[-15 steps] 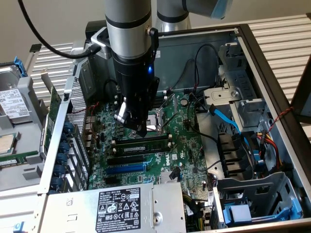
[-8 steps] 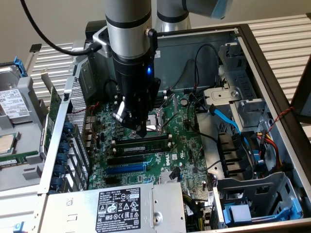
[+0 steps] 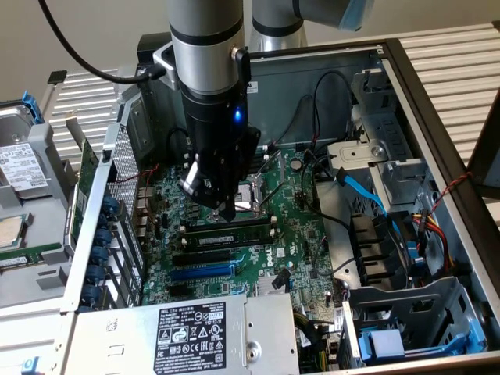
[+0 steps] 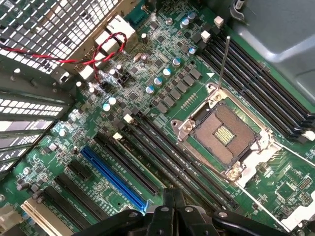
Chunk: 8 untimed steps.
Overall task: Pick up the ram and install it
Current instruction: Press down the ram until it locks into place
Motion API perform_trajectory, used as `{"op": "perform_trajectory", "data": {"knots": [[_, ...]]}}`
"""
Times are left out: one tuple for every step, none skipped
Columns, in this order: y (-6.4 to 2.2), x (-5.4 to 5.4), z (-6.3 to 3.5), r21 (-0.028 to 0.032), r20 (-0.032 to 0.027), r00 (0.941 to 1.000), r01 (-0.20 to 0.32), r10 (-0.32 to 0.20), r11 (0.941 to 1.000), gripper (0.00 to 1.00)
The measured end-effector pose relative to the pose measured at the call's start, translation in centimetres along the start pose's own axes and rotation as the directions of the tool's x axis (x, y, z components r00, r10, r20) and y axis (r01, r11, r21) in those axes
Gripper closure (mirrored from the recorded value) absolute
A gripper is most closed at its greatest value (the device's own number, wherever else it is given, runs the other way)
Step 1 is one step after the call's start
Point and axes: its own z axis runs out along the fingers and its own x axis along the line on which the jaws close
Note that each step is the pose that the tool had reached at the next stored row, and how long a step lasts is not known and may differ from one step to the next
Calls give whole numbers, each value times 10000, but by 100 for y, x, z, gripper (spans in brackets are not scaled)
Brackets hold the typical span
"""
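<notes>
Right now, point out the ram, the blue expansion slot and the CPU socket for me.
ram [image 3: 226, 231]: exterior view, middle of its top edge.
blue expansion slot [image 4: 114, 179]: wrist view, middle of its length.
CPU socket [image 4: 226, 134]: wrist view, its gold contact patch.

Arm [image 3: 207, 47] cut off by the exterior view's upper edge, ram [image 3: 226, 232] partly hidden behind gripper [image 3: 226, 212], power supply label [image 3: 191, 337] print too small to read
</notes>
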Motion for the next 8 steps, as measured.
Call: {"op": "perform_trajectory", "data": {"knots": [[0, 0, 0, 7, -7, 9999, -106, 106, 9999, 89], [0, 0, 0, 17, -15, 9998, -201, 201, 9998, 89], [0, 0, 0, 26, -23, 9996, -290, 290, 9996, 89], [0, 0, 0, 37, -31, 9992, -392, 392, 9992, 89], [0, 0, 0, 46, -38, 9988, -490, 490, 9988, 89], [0, 0, -1, 54, -44, 9982, -594, 594, 9982, 89], [0, 1, -1, 59, -48, 9975, -699, 700, 9975, 89], [0, 1, -1, 63, -50, 9967, -806, 806, 9967, 89]]}}
